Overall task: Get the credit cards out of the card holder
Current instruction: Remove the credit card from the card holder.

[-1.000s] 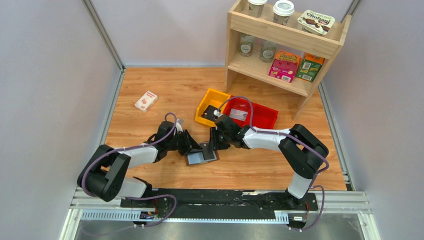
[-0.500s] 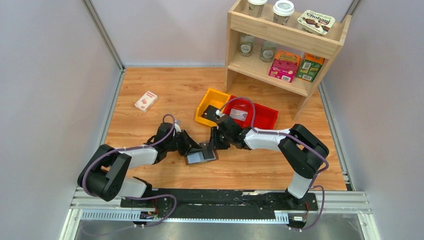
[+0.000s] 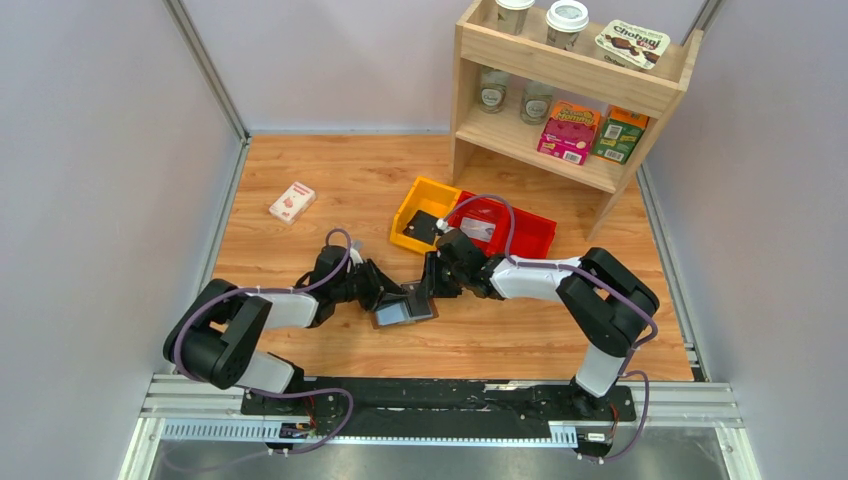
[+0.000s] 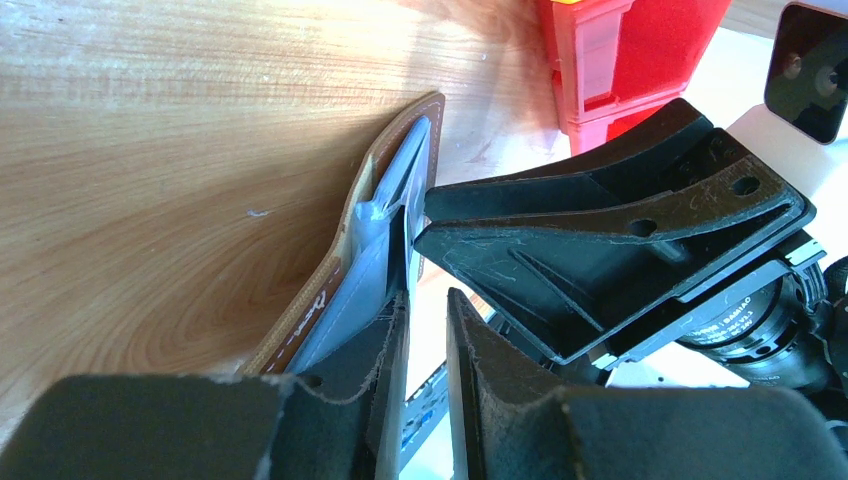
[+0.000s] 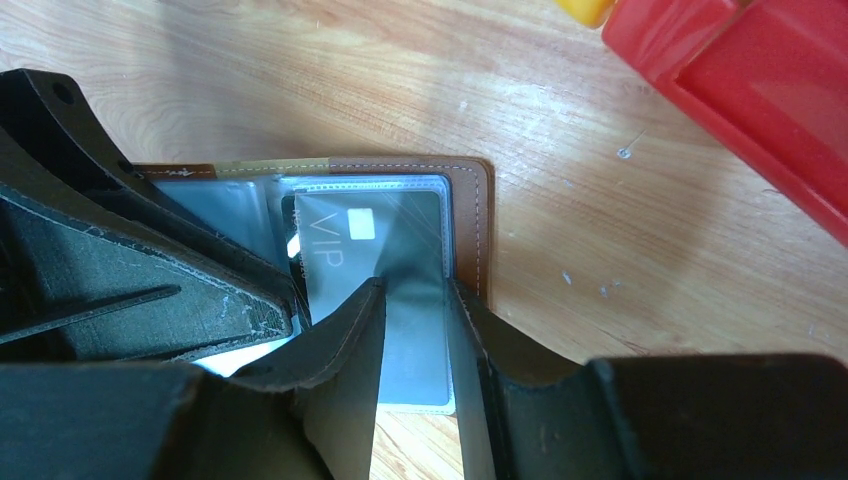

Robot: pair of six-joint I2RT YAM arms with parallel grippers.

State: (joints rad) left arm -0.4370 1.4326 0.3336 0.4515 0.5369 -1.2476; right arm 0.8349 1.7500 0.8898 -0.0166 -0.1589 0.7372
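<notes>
From above, the card holder (image 3: 405, 312) lies opened out on the wooden table (image 3: 350, 165), near the front and about midway between the two arms. The left gripper (image 3: 388, 297) reaches it from the left and the right gripper (image 3: 425, 287) from the far right, so their black bodies cover much of its upper edge. Just beyond the right gripper is a yellow bin (image 3: 432, 184) with a dark flat piece inside, and joined to it a red bin (image 3: 530, 216). A white-and-red box (image 3: 292, 202) lies well apart at the far left. A wooden shelf (image 3: 570, 75) with cups, jars and cartons stands at the back right. This view does not show how either pair of fingers stands.

The left wrist view sees the holder nearly edge-on: a brown stitched rim with grey-blue leaves. The left fingers (image 4: 340, 390) stand a narrow slot apart. A thin leaf runs to the mouth of that slot, but whether it is pinched I cannot tell. The right gripper's black frame fills the space just beyond and hides the holder's far side.

Only the right wrist view shows the inside. A grey card (image 5: 375, 250) marked VIP sits in a clear sleeve against the brown edge. The right fingers (image 5: 340, 350) stand apart over it, and its face shows in the gap, with nothing clamped between them. A left finger blocks the holder's left half.
</notes>
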